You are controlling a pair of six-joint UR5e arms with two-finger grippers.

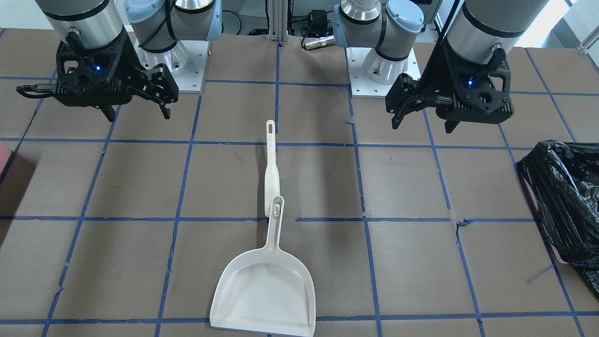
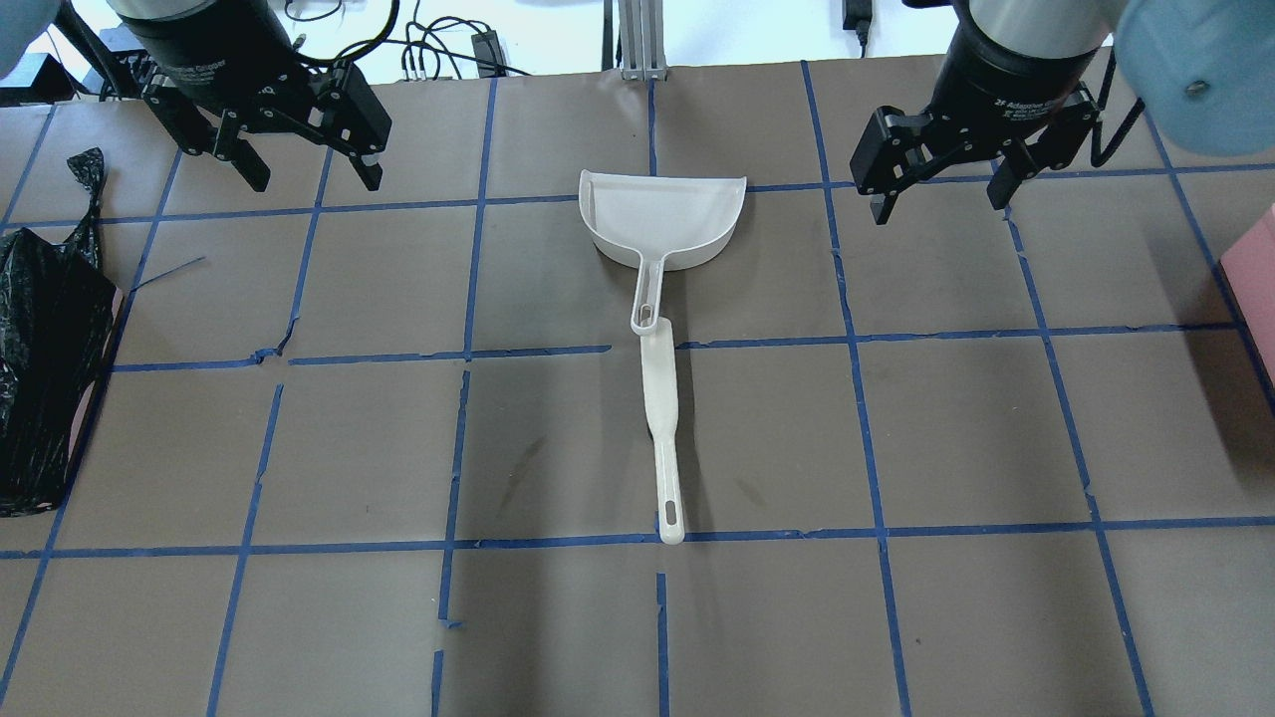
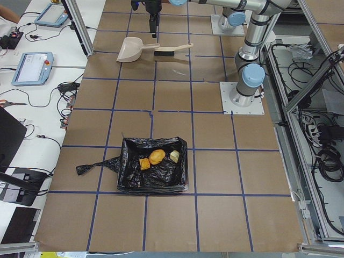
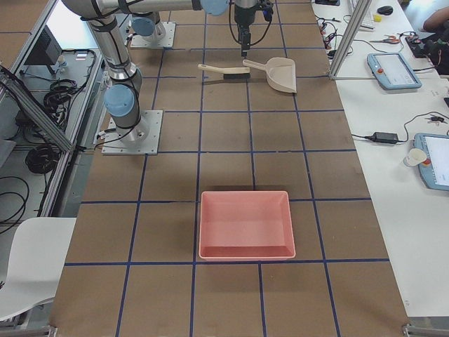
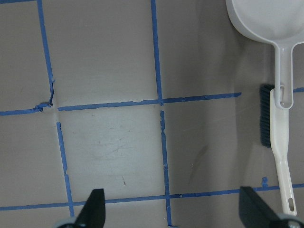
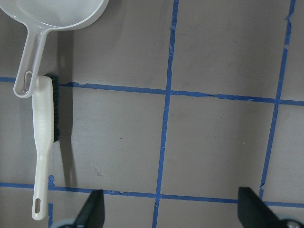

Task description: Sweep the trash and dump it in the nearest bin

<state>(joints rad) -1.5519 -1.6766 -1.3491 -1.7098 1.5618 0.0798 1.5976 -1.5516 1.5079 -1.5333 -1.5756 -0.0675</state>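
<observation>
Brown table, blue tape grid: white dustpan, brush touching its handle; black-lined bin; pink tray.

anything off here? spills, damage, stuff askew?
No spill: the trash is inside the bin. Only oddities: the blue tape is torn at a grid crossing, and the dustpan handle tip overlaps the brush head.

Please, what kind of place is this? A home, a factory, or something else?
Most likely a robotics laboratory. The left arm and right arm are bolted to a table marked with a blue tape grid, and a teach pendant lies on the side bench.
</observation>
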